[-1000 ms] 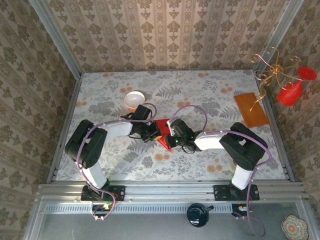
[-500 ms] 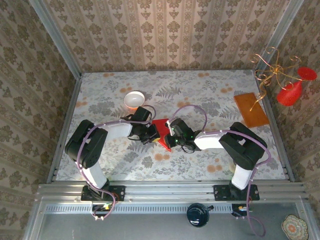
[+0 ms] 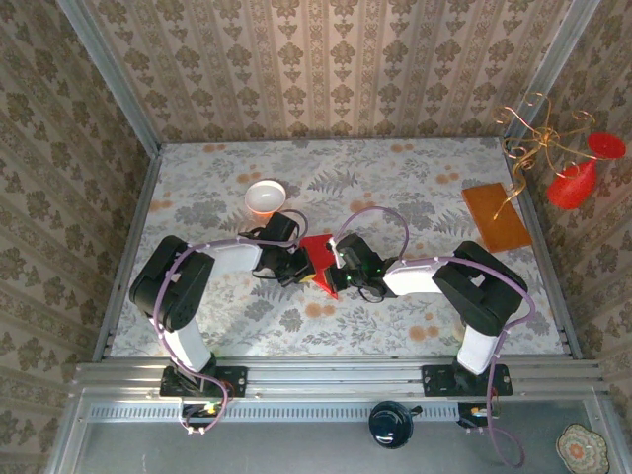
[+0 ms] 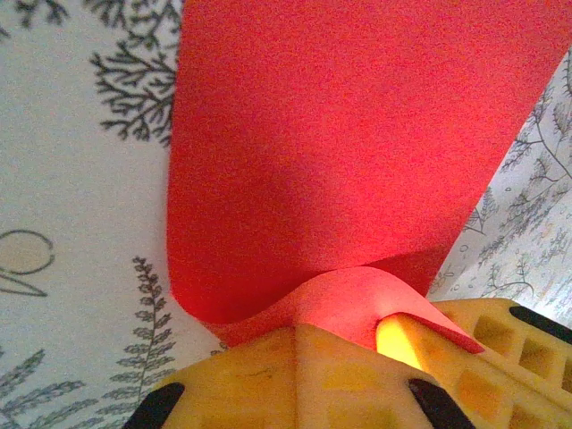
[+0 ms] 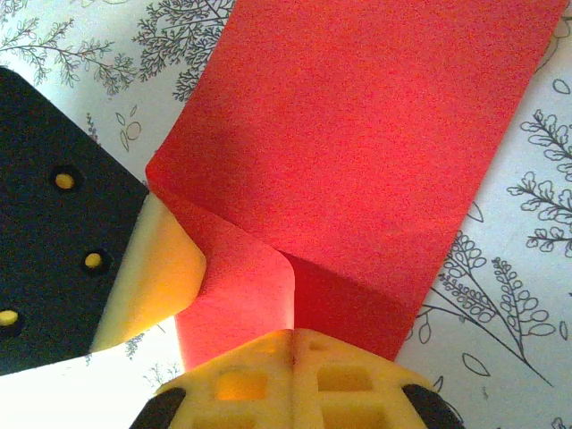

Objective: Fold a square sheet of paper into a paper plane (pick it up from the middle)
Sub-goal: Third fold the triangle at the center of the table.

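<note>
Both pincers clamped on paper, fold in progress.
Left pincer (image 4: 298,338) and right pincer (image 5: 293,338) each pinch a curled edge of the red paper sheet (image 4: 349,152), which lies on the worktop (image 3: 415,188) near the white bowl (image 3: 265,197). Looks thin, floppy and creasable; best gripped at the edges.

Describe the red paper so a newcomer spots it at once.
On the floral table, look to the middle. The square sheet of paper lies there, pinched from both sides by the left fingers and right fingers. It is thin and bright red, unlike the orange-brown board far right.
</note>
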